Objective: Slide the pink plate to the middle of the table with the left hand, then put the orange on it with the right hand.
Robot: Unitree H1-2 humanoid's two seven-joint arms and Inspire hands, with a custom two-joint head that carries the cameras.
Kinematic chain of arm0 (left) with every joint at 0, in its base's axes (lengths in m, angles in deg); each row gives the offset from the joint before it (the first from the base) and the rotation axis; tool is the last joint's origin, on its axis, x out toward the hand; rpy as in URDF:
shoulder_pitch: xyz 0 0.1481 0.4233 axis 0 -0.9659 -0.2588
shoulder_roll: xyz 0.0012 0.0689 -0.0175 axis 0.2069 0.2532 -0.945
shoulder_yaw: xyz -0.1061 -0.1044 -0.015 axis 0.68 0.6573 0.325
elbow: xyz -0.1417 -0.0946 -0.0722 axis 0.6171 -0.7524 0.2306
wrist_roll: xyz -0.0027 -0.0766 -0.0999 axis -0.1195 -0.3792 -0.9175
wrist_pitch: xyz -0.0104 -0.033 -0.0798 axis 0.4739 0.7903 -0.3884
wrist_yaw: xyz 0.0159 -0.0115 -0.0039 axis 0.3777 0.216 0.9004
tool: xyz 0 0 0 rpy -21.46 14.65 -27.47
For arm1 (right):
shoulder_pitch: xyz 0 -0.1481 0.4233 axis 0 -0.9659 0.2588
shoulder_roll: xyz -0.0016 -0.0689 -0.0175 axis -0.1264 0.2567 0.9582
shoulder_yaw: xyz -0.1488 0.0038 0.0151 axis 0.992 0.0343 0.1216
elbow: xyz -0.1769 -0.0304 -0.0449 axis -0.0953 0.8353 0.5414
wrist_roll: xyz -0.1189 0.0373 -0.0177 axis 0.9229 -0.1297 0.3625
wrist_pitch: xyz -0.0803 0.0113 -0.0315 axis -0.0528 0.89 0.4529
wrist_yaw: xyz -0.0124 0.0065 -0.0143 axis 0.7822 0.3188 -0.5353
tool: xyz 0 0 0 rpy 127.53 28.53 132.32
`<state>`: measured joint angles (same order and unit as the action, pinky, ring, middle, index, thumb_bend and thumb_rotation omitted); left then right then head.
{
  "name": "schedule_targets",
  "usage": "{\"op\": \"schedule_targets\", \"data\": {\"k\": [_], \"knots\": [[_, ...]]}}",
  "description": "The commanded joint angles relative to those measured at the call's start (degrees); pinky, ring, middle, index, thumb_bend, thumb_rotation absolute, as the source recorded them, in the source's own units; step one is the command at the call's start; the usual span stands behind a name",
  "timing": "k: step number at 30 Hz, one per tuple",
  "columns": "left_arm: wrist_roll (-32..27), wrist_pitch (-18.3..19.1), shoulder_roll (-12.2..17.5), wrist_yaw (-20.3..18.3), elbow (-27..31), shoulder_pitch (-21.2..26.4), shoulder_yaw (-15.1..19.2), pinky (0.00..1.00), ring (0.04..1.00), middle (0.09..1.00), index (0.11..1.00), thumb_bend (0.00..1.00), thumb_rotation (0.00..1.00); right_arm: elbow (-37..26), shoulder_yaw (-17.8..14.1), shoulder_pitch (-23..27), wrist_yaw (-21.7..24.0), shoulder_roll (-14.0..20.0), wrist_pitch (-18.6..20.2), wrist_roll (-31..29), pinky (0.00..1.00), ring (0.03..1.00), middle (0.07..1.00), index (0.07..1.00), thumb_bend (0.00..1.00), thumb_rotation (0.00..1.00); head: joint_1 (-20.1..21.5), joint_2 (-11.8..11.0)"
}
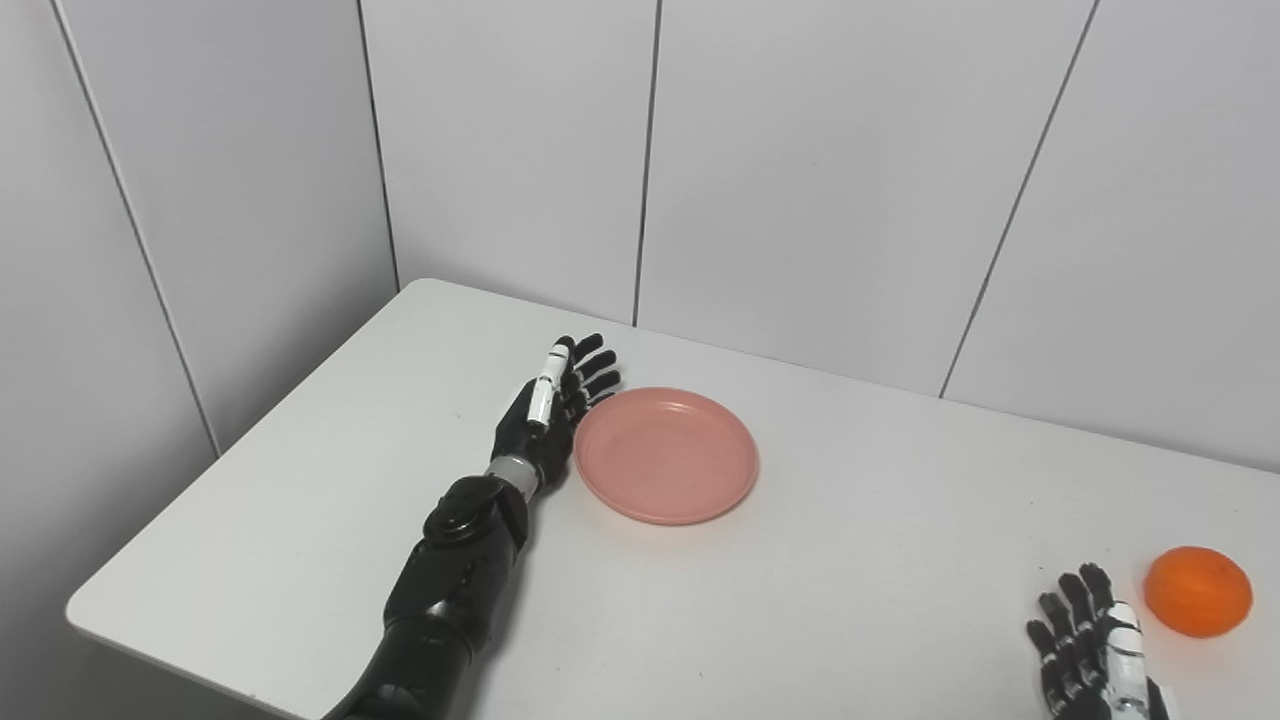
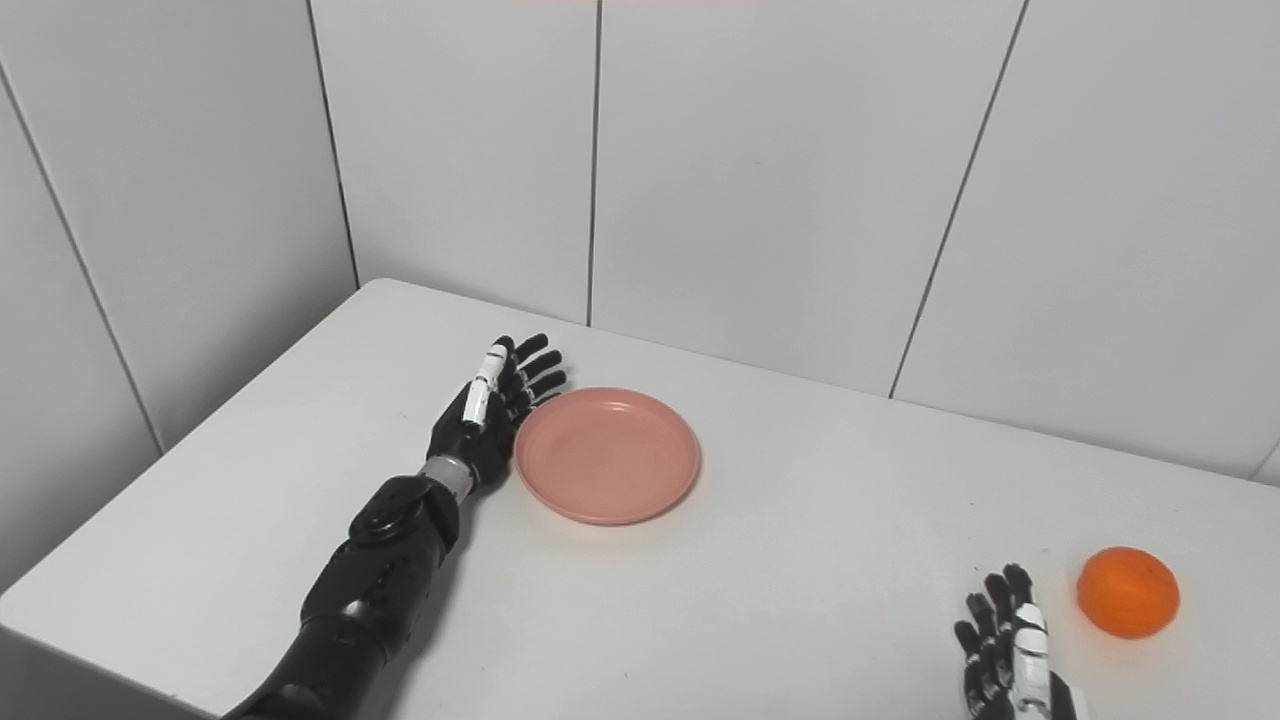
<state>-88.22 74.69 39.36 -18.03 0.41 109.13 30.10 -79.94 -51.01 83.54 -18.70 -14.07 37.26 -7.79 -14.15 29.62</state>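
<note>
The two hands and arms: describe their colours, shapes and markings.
The left hand is glossy black with one white finger segment banded in black, and a silver ring at the wrist. Its forearm is bulky black moulded casing with a round joint cap. The right hand matches: black fingers, one white finger. No loose cables show.

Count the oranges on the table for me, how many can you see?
1. The orange sits on the table near its right front, just right of the open right robot hand, untouched. Nothing on the table could hide another.
</note>
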Motion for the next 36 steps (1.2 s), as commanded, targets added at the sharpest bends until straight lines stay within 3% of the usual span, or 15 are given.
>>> {"op": "schedule_targets", "data": {"k": [1, 9, 19, 27, 36], "knots": [[-0.2, 2.7, -0.8, -0.1, 0.5, 0.1, -0.5, 0.90, 0.888, 0.890, 0.869, 0.36, 1.00, -1.2, 0.0, 1.9, 0.2, -0.2, -1.7, 0.3, 1.00, 1.000, 1.000, 1.000, 0.23, 1.00, 1.3, 0.6], [0.6, 5.0, -3.2, 0.3, 5.6, -1.1, -2.0, 0.88, 0.876, 0.875, 0.854, 0.36, 1.00, -2.3, 1.0, 1.5, -1.0, -1.7, -0.7, 2.2, 1.00, 1.000, 1.000, 1.000, 0.28, 1.00, 5.8, 2.0], [2.4, 4.9, -6.7, 0.0, 10.0, -3.1, -5.5, 0.89, 0.875, 0.873, 0.851, 0.36, 1.00, -3.2, 2.6, 1.1, -2.1, -2.9, -0.1, 3.8, 1.00, 1.000, 1.000, 1.000, 0.30, 1.00, 10.6, 3.3], [2.0, 8.5, -9.1, -0.1, 16.1, -5.6, -7.0, 0.89, 0.872, 0.873, 0.854, 0.35, 1.00, -3.3, 3.7, 1.3, -3.1, -3.9, -0.2, 5.7, 1.00, 0.998, 1.000, 1.000, 0.30, 1.00, 14.7, 4.9], [2.0, 10.0, -10.0, -0.9, 20.4, -8.7, -9.2, 0.90, 0.882, 0.882, 0.864, 0.34, 1.00, -3.0, 4.6, 1.9, -4.1, -5.3, -0.4, 7.1, 1.00, 0.986, 0.994, 1.000, 0.32, 1.00, 19.4, 6.0]]}}
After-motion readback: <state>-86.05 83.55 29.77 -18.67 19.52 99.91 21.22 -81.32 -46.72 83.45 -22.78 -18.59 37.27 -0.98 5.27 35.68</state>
